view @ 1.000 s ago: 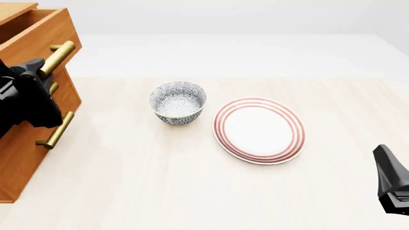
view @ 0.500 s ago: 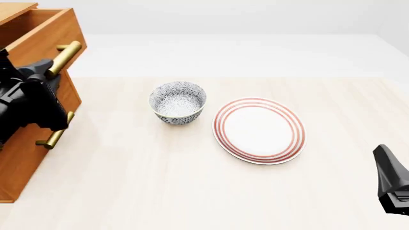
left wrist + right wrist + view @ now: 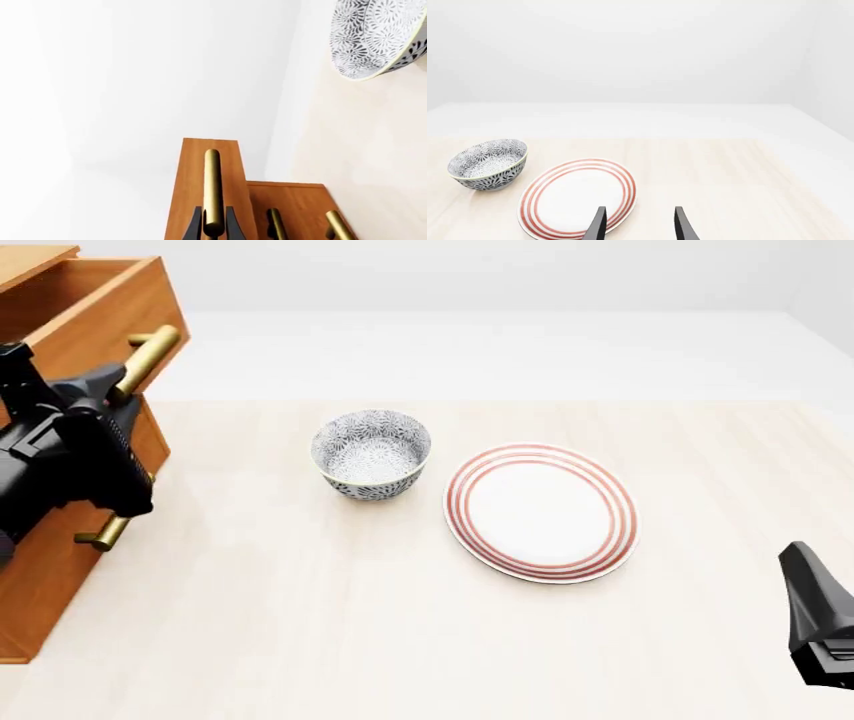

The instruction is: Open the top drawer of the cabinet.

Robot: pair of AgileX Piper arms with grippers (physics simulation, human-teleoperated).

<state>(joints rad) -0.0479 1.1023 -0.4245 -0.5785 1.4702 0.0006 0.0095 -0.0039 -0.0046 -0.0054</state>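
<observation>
The cabinet (image 3: 54,540) was seen at the left edge of the table (image 3: 400,640). The top drawer (image 3: 94,315) was pulled partway out, so that it stuck out past the two drawers under it. Its brass handle (image 3: 144,362) was gripped by the left gripper (image 3: 213,231), whose two black fingers (image 3: 194,227) were pressed on both sides of the bar. Much of the cabinet's front was hidden by the left arm in the front view, and only the end of the lowest handle (image 3: 104,534) could be seen there. A patterned bowl (image 3: 372,453) was set near the middle of the table, well apart from the cabinet. A white plate (image 3: 541,511) with red rings was set just beside the bowl, on the right. The right gripper (image 3: 639,225) was held low near the table's right front corner, with its fingers apart and nothing between them.
</observation>
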